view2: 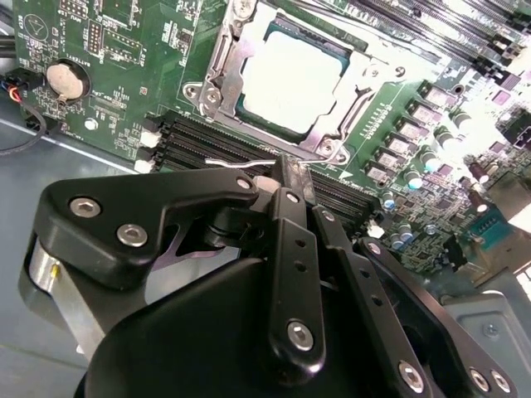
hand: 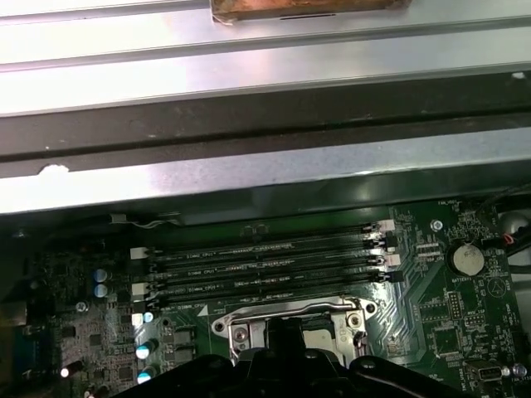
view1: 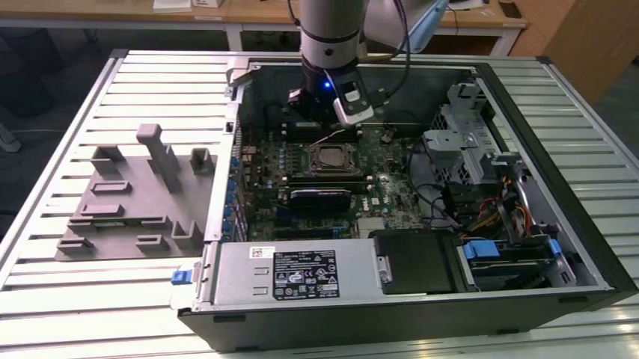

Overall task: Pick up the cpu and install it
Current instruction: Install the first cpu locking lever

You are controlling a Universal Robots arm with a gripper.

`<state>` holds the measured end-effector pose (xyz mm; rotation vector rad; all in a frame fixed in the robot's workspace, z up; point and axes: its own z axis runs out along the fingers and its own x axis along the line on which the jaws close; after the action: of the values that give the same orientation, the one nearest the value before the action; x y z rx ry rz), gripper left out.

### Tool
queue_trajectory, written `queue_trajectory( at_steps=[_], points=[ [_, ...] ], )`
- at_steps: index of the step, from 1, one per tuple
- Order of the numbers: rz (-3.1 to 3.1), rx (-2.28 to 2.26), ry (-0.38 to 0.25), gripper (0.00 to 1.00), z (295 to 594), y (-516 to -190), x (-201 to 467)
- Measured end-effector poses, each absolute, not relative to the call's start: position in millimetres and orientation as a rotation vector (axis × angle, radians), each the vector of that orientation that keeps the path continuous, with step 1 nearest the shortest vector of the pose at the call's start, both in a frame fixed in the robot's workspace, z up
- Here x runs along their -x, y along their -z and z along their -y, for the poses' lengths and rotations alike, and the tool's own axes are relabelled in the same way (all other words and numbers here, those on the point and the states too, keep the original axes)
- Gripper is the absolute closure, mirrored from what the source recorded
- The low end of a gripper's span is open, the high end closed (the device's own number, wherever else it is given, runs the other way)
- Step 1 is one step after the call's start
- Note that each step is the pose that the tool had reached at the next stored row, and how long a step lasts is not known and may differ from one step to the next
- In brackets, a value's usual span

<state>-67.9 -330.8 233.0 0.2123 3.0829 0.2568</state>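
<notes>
My claw [view2: 278,178] hovers over the motherboard [view1: 299,176] inside the open PC case [view1: 559,247]; it's clenched, holding nothing. Just beyond its tip the cpu [view2: 292,79] already lies flat in its socket [view2: 332,141], frame around it, likely seated. 4 memory slots [hand: 265,264] run alongside.

The arm reaches straight down, its end effector [view2: 286,178] with fingers drawn together.

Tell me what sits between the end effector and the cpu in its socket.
In the second wrist view, a bank of black memory slots and the socket's metal frame lie between the end effector and the cpu.
</notes>
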Motion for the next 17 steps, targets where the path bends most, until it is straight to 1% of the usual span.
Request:
queue_trajectory(
  at_steps=[17],
  points=[
    [-3.081, -0.219, -0.25, 0.89, 329.8, -226.8, 67.2]
  ],
)
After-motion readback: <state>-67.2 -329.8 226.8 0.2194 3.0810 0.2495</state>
